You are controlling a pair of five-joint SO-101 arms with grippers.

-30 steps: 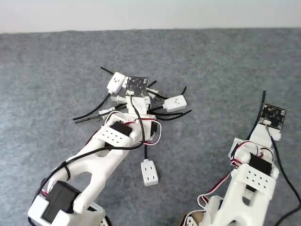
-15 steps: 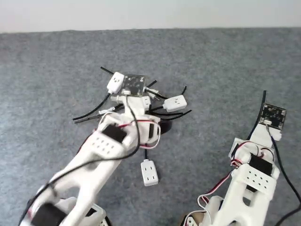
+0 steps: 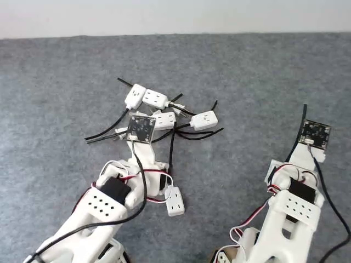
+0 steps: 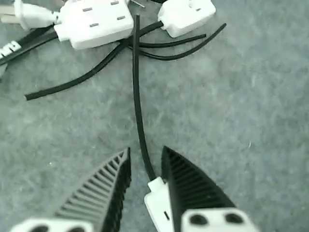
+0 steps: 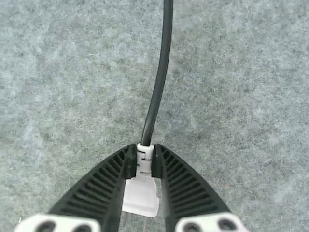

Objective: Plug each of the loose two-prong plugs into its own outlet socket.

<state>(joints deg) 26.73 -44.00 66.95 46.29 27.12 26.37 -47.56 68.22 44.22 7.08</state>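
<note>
The left arm (image 3: 109,203) has pulled back from the heap of white socket blocks (image 3: 155,99). A second ago its end was right over the heap. Now it is on the near side of the heap, closer to its own base. One block in the heap that was covered can be seen now. The right arm (image 3: 293,211) has kept still.

One white plug (image 5: 140,192) sits in the right gripper (image 5: 141,155). The two fingers are closed tight on it, one on each side. The plug cord (image 5: 161,72) is black and runs out in front. This plug is well apart from the heap, off on the right arm's side, and it is not in any socket.

Another loose plug (image 4: 30,13) lies just beside a block of the heap, with thin black cords (image 4: 72,84) near it.

A lone socket block (image 3: 174,200) lies near the heap, on the arms' side of it. Its long black cord (image 4: 138,101) runs from it back to the heap.

The left gripper (image 4: 145,151) is at this lone socket block. Its fingers are a little way apart with the long black cord between them, and they squeeze nothing. The block shows just beside one finger.

Everything lies on a grey carpet (image 3: 247,71).
</note>
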